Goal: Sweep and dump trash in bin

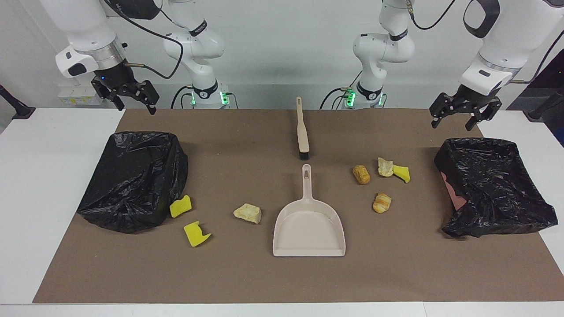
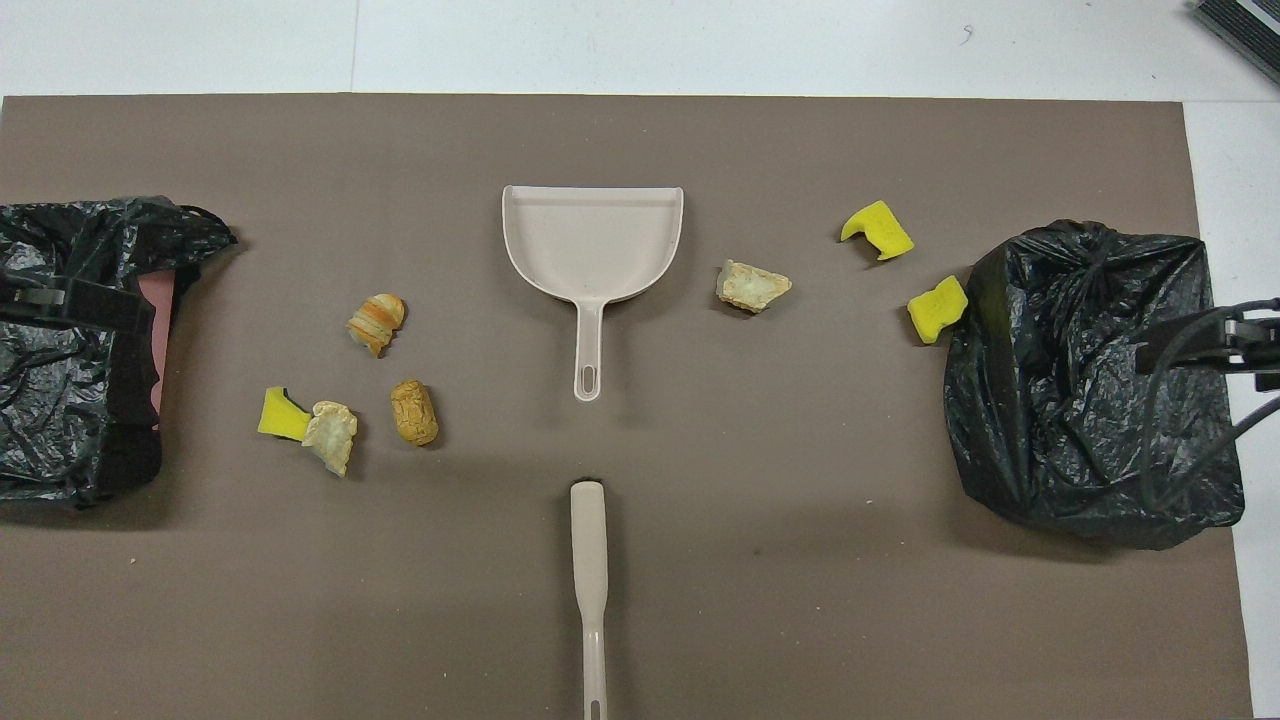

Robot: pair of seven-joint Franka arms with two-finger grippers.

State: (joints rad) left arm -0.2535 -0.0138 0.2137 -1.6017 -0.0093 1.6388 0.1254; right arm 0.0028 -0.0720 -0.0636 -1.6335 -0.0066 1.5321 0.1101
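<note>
The trash lies scattered on the brown mat. Two yellow sponge pieces [image 1: 180, 206] [image 1: 195, 233] and a pale chunk [image 1: 247, 213] lie by the black-bagged bin [image 1: 132, 180] at the right arm's end. A brown lump [image 1: 361, 174], a pale chunk [image 1: 385, 167], a yellow sponge [image 1: 402, 173] and a striped bread lump [image 1: 381, 202] lie toward the other bin [image 1: 493, 185]. The beige dustpan [image 1: 308, 224] and brush [image 1: 302, 132] rest mid-table. My right gripper [image 1: 134, 106] hangs open and empty above its bin's nearer edge. My left gripper [image 1: 451, 123] does the same at its end.
The brush lies nearer to the robots than the dustpan, with its bristles toward the dustpan's handle. A pink wall [image 2: 158, 340] shows under the liner of the bin at the left arm's end. White table [image 1: 48, 185] borders the mat.
</note>
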